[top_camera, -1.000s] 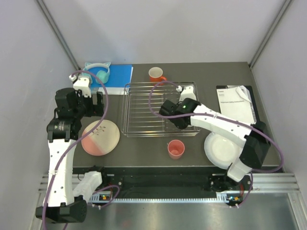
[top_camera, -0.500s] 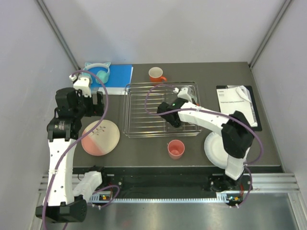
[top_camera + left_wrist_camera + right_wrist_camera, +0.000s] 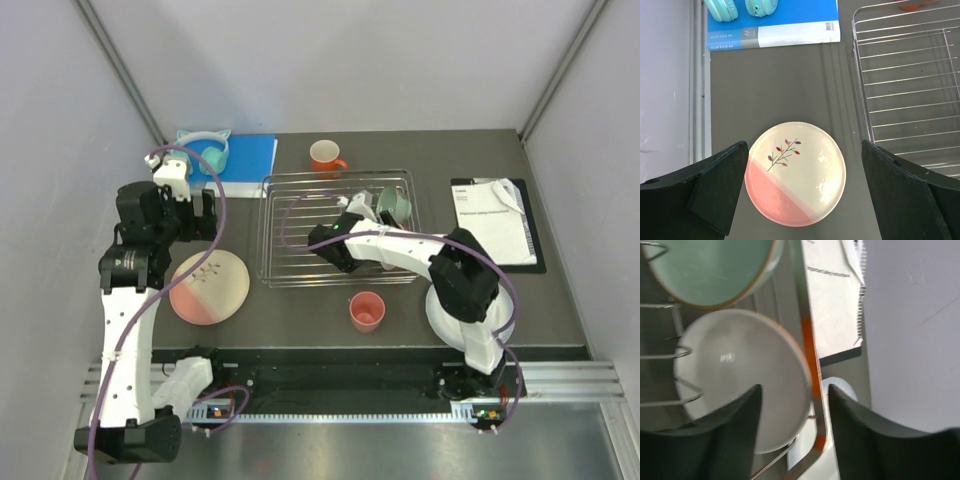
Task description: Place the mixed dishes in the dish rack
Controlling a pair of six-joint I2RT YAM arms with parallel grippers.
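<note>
white-inside orange bowl (image 3: 740, 385) | right fingers (image 3: 700, 440) parted astride rim | left fingers (image 3: 715, 195) wide

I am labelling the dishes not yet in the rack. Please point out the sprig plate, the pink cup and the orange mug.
pink-and-cream sprig plate (image 3: 795, 181): left wrist view, middle of its face.
pink cup (image 3: 367, 311): top external view, its open mouth.
orange mug (image 3: 325, 154): top external view, its open mouth.

Mint bowl (image 3: 715, 270), orange bowl (image 3: 740, 385) in rack (image 3: 300, 225) (on edge)
</note>
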